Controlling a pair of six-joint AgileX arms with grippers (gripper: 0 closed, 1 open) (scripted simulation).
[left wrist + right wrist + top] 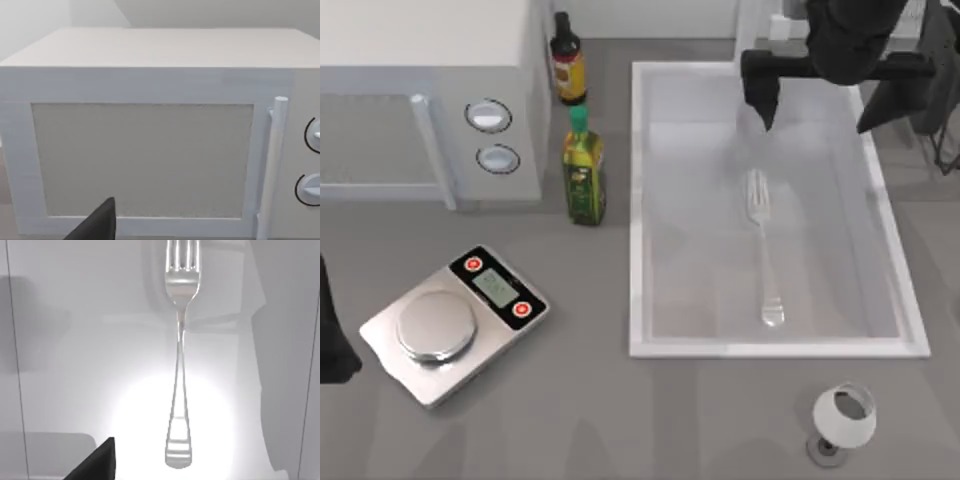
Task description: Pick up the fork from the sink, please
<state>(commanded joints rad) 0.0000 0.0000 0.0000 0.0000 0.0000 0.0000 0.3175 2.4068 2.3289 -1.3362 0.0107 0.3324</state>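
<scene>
The silver fork lies flat on the pale bottom of the white sink, tines toward the far rim and handle toward the near rim. My right gripper hangs above the sink's far end, beyond the tines, open with its dark fingers spread wide and nothing between them. From the right wrist view, the fork runs lengthwise on the glossy basin floor. My left arm sits parked at the table's left edge.
A white microwave stands at the back left, also seen close up as the microwave. Two bottles stand between it and the sink. A steel kitchen scale is front left. A white goblet stands before the sink.
</scene>
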